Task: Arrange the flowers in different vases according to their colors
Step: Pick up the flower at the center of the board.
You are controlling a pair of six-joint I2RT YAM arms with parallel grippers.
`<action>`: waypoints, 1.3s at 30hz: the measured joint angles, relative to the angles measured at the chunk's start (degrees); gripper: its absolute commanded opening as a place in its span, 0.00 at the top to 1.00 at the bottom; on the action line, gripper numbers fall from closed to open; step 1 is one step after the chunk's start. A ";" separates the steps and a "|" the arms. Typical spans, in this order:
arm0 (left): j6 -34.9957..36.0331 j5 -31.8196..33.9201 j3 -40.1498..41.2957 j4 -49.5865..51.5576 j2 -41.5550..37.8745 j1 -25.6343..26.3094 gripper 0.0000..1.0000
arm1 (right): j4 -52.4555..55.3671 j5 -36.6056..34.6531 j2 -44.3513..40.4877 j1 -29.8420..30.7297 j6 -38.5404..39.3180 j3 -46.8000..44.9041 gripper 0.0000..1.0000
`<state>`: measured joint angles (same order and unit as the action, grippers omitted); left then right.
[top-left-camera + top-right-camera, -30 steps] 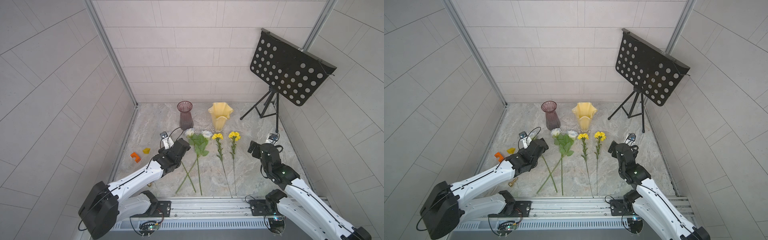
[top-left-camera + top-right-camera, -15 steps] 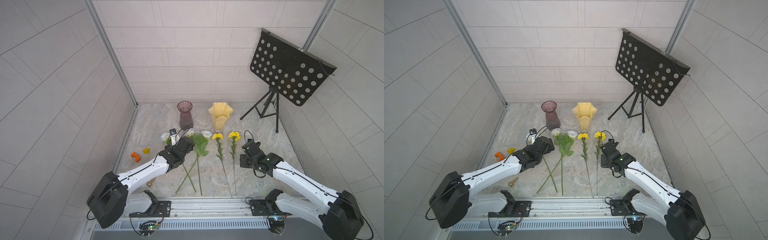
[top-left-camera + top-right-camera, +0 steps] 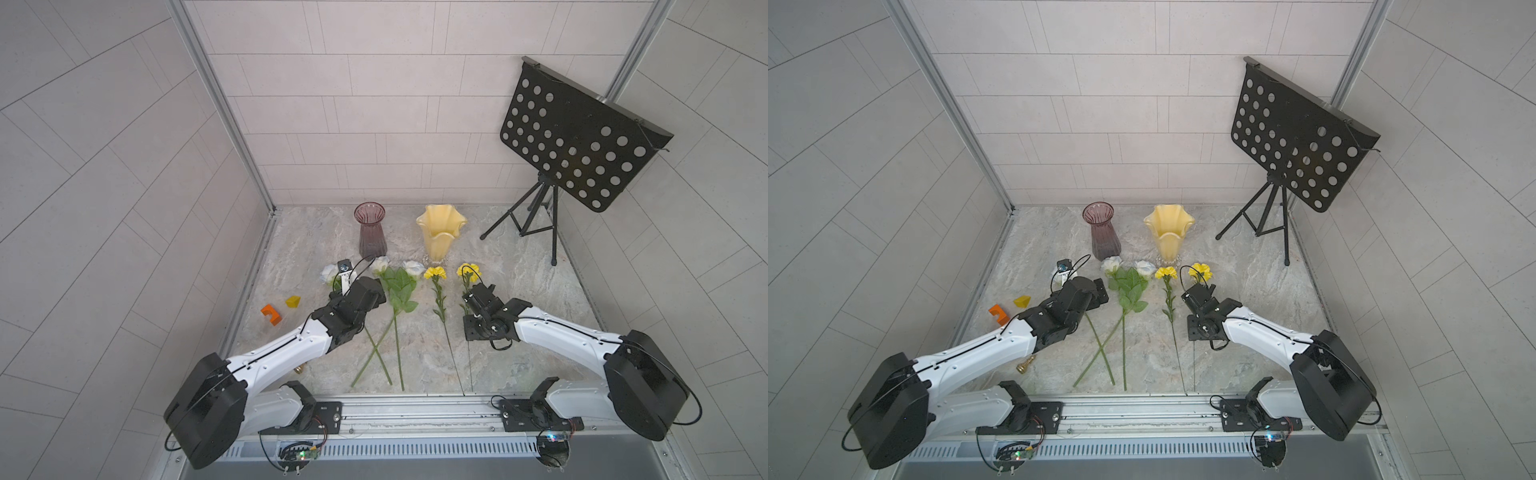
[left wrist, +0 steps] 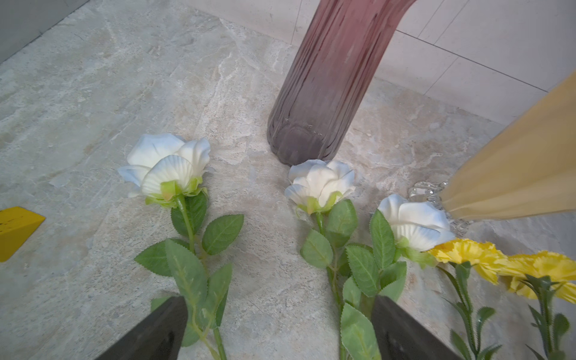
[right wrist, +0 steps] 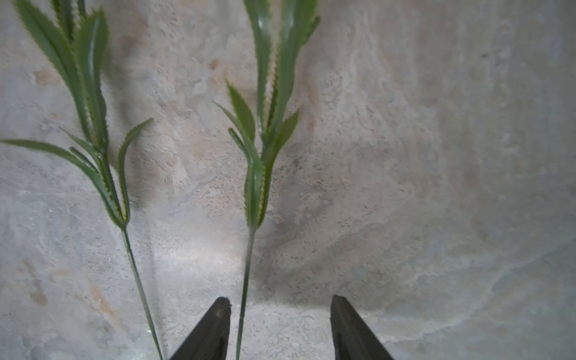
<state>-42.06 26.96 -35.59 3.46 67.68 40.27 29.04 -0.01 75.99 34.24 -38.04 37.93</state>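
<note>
Green stem (image 5: 245, 280) lies long-ways between the right gripper's (image 5: 280, 299) spread jaws, close by one jaw, not pinched yet.

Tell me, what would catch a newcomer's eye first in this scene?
A row of flowers lies on the marble tabletop, white roses beside yellow carnations, with a purple glass vase and a wavy pale yellow vase standing behind them. Two white-and-black arms reach over the stems, and a black perforated music stand fills the far right corner.
</note>
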 measured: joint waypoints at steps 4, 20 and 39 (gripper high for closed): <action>1.66 -2.32 1.97 -2.78 -2.01 0.00 0.00 | -2.14 -0.04 2.12 0.26 -0.42 0.11 0.51; -6.34 11.89 8.41 0.07 -13.84 0.00 0.00 | -0.17 -3.04 -0.46 0.87 -1.29 2.54 1.00; 14.75 -23.76 8.59 -21.73 -2.38 3.28 0.00 | -20.06 -22.99 -12.07 1.01 16.68 31.69 1.00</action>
<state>-27.31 3.20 -27.00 -18.26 65.30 43.55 8.97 -23.00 63.92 35.24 -21.37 69.63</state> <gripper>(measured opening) 0.999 0.070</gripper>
